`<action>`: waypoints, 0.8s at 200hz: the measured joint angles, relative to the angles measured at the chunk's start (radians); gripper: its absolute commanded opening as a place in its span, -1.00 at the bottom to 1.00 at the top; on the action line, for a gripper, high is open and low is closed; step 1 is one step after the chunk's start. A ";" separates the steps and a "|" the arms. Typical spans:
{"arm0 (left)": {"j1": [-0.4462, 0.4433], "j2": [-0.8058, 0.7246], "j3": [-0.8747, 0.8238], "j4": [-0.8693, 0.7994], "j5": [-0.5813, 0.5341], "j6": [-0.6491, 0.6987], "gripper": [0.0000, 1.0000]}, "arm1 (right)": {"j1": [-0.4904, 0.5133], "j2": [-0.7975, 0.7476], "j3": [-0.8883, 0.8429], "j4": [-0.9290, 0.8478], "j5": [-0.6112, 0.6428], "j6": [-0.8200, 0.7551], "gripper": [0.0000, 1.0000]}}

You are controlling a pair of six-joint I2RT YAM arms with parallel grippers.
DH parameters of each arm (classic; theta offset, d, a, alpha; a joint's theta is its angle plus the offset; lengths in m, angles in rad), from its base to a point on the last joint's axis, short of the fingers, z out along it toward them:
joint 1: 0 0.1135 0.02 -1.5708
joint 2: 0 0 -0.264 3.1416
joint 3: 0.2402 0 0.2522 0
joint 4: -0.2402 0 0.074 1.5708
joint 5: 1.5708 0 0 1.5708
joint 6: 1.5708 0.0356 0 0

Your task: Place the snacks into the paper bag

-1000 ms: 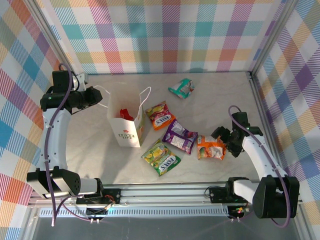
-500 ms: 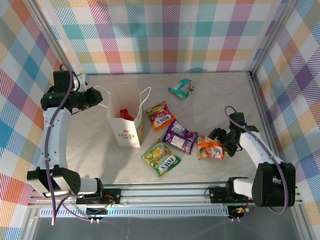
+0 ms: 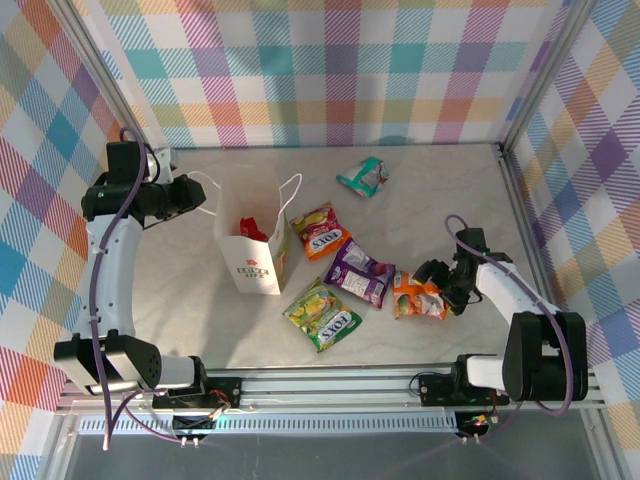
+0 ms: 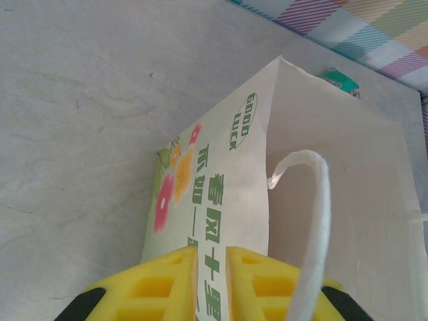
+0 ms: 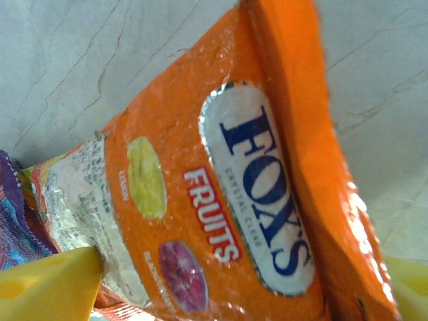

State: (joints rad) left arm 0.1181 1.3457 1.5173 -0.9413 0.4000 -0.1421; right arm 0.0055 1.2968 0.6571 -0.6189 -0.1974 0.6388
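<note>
Right wrist camera shows the right gripper (image 5: 227, 287) with its two yellow fingers (image 5: 47, 281) spread wide, one on each side of a shiny orange foil snack packet (image 5: 254, 200) that says "FOX'S FRUITS". The packet lies flat on the pale grey table (image 5: 80, 60). The jaws are not squeezing it yet.

Over on the other side, the left gripper (image 4: 210, 267) has its fingers almost together. They hold nothing, just beside the white paper gift bag with the bright flower print (image 4: 221, 200). A white cord handle (image 4: 321, 200) curls up just beside one finger.

From above, the bag stands upright with its mouth open, well apart from the right gripper. Something red (image 3: 252, 228) sits inside it. It may be a red snack packet, but it is too small to be sure.

Five packets are on the table. A purple foil packet (image 3: 358, 272) lies just beside the orange one. A green-yellow foil packet (image 3: 322, 314) lies closer to the arm bases. A second orange foil packet (image 3: 320, 232) lies just beside the bag. A teal foil packet (image 3: 363, 177) lies far back, on its own.

So the job has only begun: maybe one snack is in, and five are left. The orange one looks like the next to go.
</note>
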 measured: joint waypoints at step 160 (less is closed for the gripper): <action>0.000 0.000 0.000 -0.002 -0.001 0.000 -0.63 | 0.008 0.000 0.011 -0.018 0.045 -0.018 0.03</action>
State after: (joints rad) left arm 0.1181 1.3457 1.5173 -0.9432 0.3988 -0.1421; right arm 0.0132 1.2968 0.6682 -0.6373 -0.1520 0.6209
